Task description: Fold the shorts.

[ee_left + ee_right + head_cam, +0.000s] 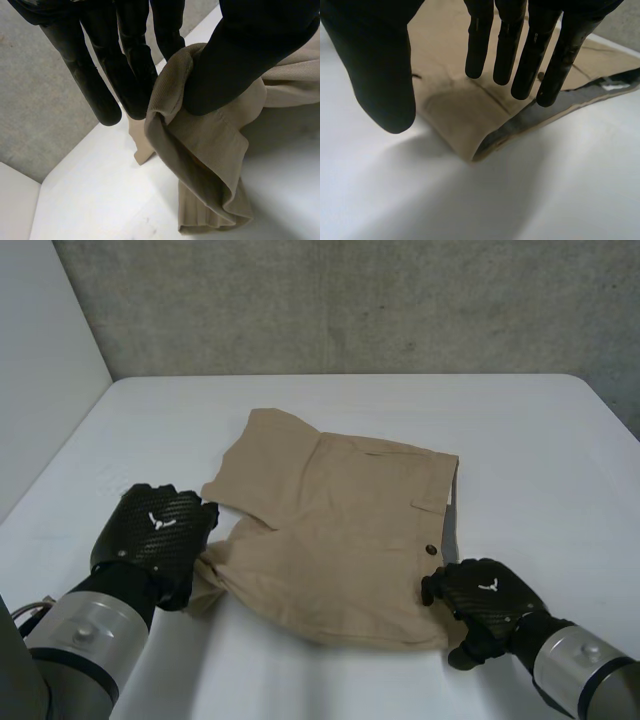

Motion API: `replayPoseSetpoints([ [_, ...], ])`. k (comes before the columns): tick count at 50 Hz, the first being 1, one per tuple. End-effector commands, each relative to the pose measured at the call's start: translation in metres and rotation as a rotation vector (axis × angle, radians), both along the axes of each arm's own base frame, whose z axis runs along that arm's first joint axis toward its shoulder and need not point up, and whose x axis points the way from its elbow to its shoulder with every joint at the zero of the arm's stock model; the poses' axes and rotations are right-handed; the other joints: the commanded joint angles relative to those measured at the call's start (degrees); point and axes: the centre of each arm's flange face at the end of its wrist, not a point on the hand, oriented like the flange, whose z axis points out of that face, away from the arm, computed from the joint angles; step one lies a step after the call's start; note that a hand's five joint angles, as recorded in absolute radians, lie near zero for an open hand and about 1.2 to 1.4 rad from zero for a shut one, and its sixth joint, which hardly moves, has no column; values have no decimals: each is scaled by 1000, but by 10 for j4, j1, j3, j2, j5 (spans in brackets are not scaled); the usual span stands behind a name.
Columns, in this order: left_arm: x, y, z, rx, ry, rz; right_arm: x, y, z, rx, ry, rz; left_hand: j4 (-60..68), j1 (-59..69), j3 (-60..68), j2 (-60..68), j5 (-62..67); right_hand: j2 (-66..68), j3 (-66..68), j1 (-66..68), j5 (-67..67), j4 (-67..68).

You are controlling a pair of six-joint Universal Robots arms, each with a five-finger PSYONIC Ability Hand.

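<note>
The tan shorts point(340, 530) lie spread on the white bench point(540, 430), between the two hands. The left hand point(155, 530) is at the hem of the nearer leg and grips it. In its wrist view a bunched fold of cloth is pinched between the thumb point(240, 55) and the fingers point(125, 75), and the rest of the hem hangs below the fingertips to the bench. The right hand point(485, 600) is at the near waistband corner, just beside a dark button point(430, 549). Its fingers point(505, 45) are straight and apart from the thumb, holding nothing. The corner, its edge curled up a little, lies under the fingertips. They may be touching it, though I cannot be sure.
</note>
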Motion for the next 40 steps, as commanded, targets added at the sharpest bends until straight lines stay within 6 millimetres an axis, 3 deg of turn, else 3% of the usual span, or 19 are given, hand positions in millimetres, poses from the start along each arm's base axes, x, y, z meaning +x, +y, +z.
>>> replayPoseSetpoints([
  [1, -2, -3, 5, -18, 17, -2, 4, -2, -10, -7, 16, 1, 112, 160, 118, 115, 132, 92, 94, 139, 88, 93],
  [5, -3, -4, 4, -23, 22, -2, 5, -5, -13, -17, 14, -1, 110, 158, 117, 114, 130, 188, 189, 234, 184, 188],
  [7, -4, -5, 3, -21, 21, -2, 5, -7, -13, -23, 10, -2, 110, 158, 117, 114, 130, 312, 314, 358, 308, 313],
  [8, -4, -5, 3, -20, 21, -2, 5, -9, -13, -32, 6, -5, 110, 158, 117, 114, 130, 455, 457, 502, 451, 456],
  [14, -3, -4, 0, -11, 14, -3, 4, -21, 0, -90, -1, -31, 110, 158, 117, 114, 130, 457, 458, 503, 453, 457],
  [20, 1, 4, -11, 29, -16, -8, -3, -27, 40, -223, 18, -90, 110, 158, 117, 114, 130, 457, 458, 503, 453, 457],
  [33, 5, 35, -28, 106, -82, -73, -18, -28, 40, -178, 150, -111, 107, 155, 113, 110, 127, 457, 458, 503, 453, 457],
  [40, 10, 48, -25, 160, -130, -96, -20, -26, 64, -215, 145, -117, 105, 153, 112, 109, 125, 457, 458, 503, 453, 457],
])
